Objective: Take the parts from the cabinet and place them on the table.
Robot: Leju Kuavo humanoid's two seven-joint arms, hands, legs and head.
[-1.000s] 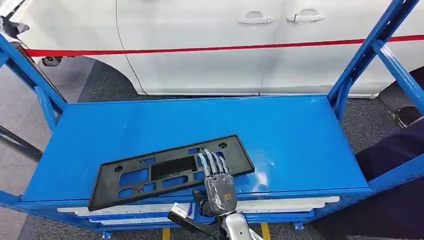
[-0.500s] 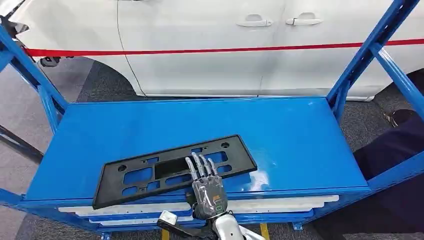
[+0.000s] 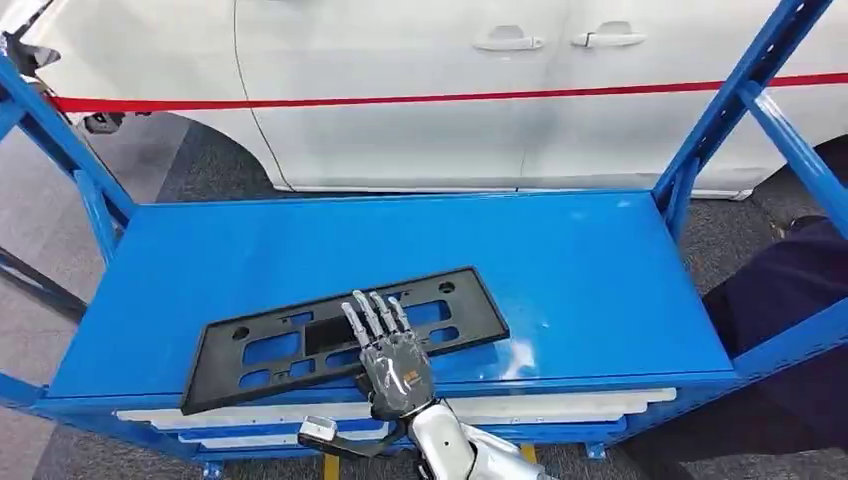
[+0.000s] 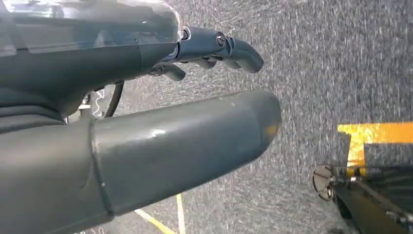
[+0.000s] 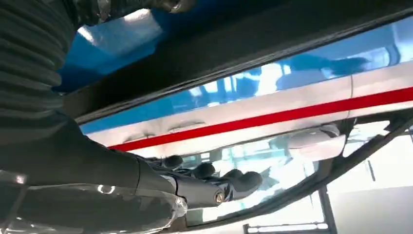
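Right hand comes up from the near edge of the table, palm down, fingers straight, lying side by side and pointing away from the robot, held above the black plate at its near edge; it is neither pressing on the plate nor grasping it, nothing pinched. Plate is a long flat frame with cut-outs, lying under and to both sides of the hand, tilted so its right end sits farther from the robot than its left end, near the table's front edge. Right wrist view: the dark fingers extended with the plate's edge and blue table surface close by. Below the hand, under the tabletop, white strips run along the front of the frame. Beyond the hand, past the table, a white car with a red stripe. Blue uprights rise to the right and left of the hand. Far right, a person's dark clothing. Left hand hangs over grey floor with yellow tape, thumb out, fingers loosely curled, holding nothing.
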